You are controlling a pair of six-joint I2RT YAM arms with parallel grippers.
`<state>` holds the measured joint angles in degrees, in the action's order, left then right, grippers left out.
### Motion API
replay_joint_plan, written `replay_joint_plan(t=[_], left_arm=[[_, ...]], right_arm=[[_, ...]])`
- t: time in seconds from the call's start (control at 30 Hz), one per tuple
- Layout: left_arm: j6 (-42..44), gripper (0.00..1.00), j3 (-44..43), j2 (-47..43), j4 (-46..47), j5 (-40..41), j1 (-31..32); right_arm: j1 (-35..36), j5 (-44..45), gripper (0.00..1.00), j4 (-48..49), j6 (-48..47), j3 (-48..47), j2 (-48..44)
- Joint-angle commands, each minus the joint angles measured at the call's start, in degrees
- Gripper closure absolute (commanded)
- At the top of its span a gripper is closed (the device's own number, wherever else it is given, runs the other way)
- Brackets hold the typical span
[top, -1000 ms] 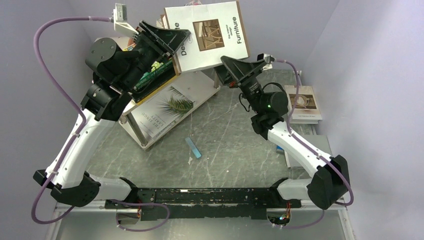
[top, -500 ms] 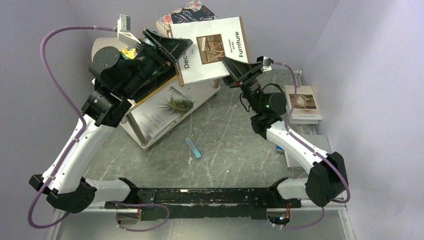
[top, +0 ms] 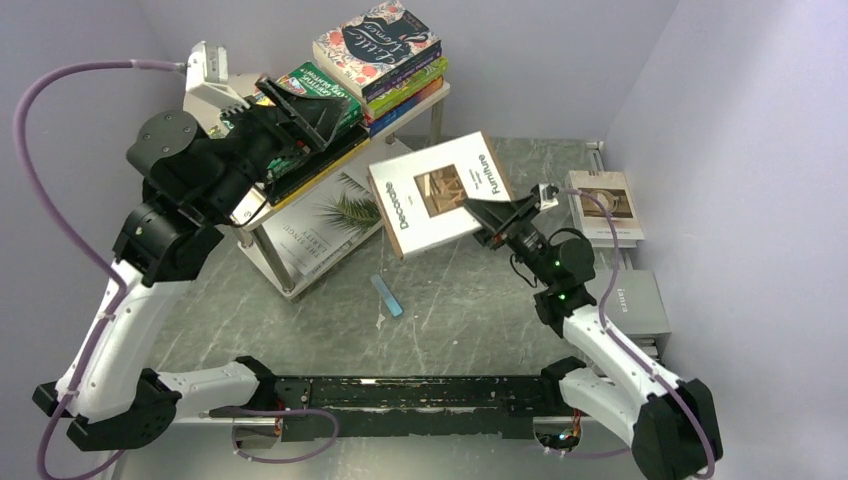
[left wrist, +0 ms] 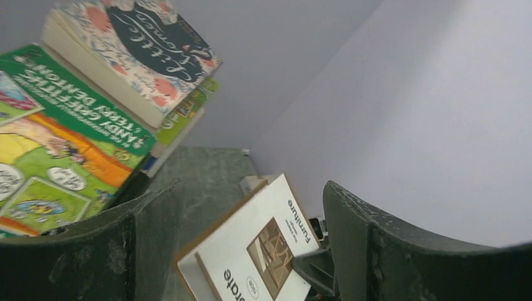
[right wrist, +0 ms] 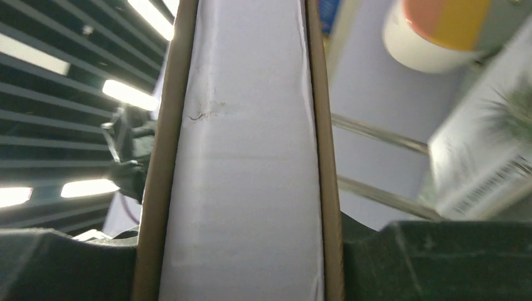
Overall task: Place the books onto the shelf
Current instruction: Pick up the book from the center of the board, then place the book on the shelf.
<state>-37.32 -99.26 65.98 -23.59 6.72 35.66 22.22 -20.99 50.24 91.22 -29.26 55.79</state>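
One book [top: 440,190] hangs clear, right gripper [top: 487,213] on edge.

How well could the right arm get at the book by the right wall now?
Probably not yet: the right gripper is shut on the white Furniture book, so its jaws are full, though nothing blocks the wall-side book.

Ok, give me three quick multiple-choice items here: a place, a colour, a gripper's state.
1. Where does the Little Women book lie?
A on a stack on the shelf's top tier
B on its lower tier
C leaning against the wall

2. The small bar on the table is:
A red
B blue
C yellow

3. The right gripper is:
A open, empty
B shut on the Furniture book
C out of view

Answers:
1 A: it tops the stack.
2 B: it shows light blue against the grey top.
3 B: it pinches the book's edge.
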Motion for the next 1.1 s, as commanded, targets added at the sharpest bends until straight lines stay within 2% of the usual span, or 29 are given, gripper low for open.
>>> replay_joint_plan(t=[0.0,0.13,0.3,0.47,0.7,1.07], left_arm=[[8.5,0.17,-3.7,-1.7,-7.9,3.2,-0.2],[11.9,0.17,-3.7,-4.2,-11.0,4.5,-0.2],[12.9,0.17,-2.1,-6.8,-12.8,6.6,-0.2],[13.6,0.16,-1.2,-8.0,-14.1,6.9,-0.2],[14.4,0.16,-0.9,-8.6,-15.6,7.2,-0.2],[15.3,0.16,0.4,-9.6,-16.4,8.4,-0.2]], right_arm=[[-0.6,-4.2,0.64,-14.7,-7.1,4.5,-5.8],[-0.6,-3.9,0.64,-17.6,-11.0,6.4,-4.5],[2.4,-2.3,0.65,-15.1,-15.2,2.9,4.4],[9.0,2.0,0.65,-9.4,-18.0,-3.2,17.4],[16.7,5.6,0.65,2.2,-15.7,-12.5,32.5],[20.8,8.5,0.64,1.5,-16.8,-28.7,49.4]])
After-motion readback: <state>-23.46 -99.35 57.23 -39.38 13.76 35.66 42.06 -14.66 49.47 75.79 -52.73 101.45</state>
